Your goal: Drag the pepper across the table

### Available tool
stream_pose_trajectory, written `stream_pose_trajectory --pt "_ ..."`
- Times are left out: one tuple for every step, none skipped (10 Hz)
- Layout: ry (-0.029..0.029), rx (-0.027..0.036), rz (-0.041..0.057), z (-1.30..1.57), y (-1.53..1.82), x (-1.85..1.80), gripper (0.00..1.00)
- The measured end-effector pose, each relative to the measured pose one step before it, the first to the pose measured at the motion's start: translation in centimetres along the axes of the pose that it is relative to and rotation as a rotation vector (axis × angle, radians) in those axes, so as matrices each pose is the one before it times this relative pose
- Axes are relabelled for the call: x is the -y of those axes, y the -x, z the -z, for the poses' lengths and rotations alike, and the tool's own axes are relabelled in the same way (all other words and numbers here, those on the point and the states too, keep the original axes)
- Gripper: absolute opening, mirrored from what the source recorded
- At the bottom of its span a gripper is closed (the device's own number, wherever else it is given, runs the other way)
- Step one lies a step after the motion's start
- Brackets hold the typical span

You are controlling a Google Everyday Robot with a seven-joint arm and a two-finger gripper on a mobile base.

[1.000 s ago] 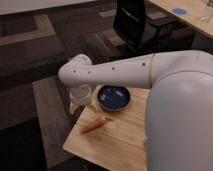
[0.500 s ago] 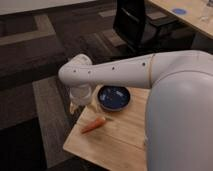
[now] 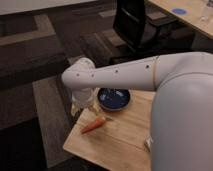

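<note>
Dark carpet (image 3: 30, 100) at left, then your gripper (image 3: 84, 104) hovers over the table's (image 3: 125, 145) far-left corner, grip state unreadable, pepper (image 3: 93, 124) lying just nearside, blue bowl (image 3: 114, 98) to the right, so press down squarely and drag slowly, away from that edge.

We see our arm (image 3: 125, 75) stretching across the wooden bench (image 3: 125, 142) toward the left of our view. The gripper (image 3: 84, 106) hangs down from its end over the bench's far corner. The orange-red pepper (image 3: 93, 125) lies slantwise on the bench just beside the gripper, on the near side. A dark-blue bowl (image 3: 114, 98) sits next to the gripper, behind the pepper. Beyond, a black chair (image 3: 135, 22) stands on dark carpet (image 3: 35, 55), near a pale desk (image 3: 192, 20) bearing a blue disc (image 3: 179, 11).
</note>
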Motion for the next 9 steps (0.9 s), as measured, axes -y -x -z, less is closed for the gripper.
stream_pose_trajectory --pt "0.00500 -0.00454 -0.01060 -0.378 -0.374 0.432 0.65" --pt "0.02305 -0.00354 -0.01599 -0.510 -0.392 0.344 0.65" --pt "0.03413 -0.00061 -0.01979 -0.504 -0.260 0.356 0.65" --pt "0.01405 0.00071 -0.00771 -0.267 -0.055 0.292 0.65" --pt "0.02520 -0.00143 -0.01830 -0.559 -0.115 0.788 0.65" --pt "0.00629 -0.00381 -0.01523 -0.498 -0.082 0.828 0.65" --pt "-0.00698 -0.00305 -0.01330 -0.631 0.000 0.940 0.65" --pt "-0.00582 -0.00074 -0.00811 -0.312 0.035 0.409 0.65" --pt "-0.00678 0.00161 -0.00969 -0.415 0.140 0.521 0.65"
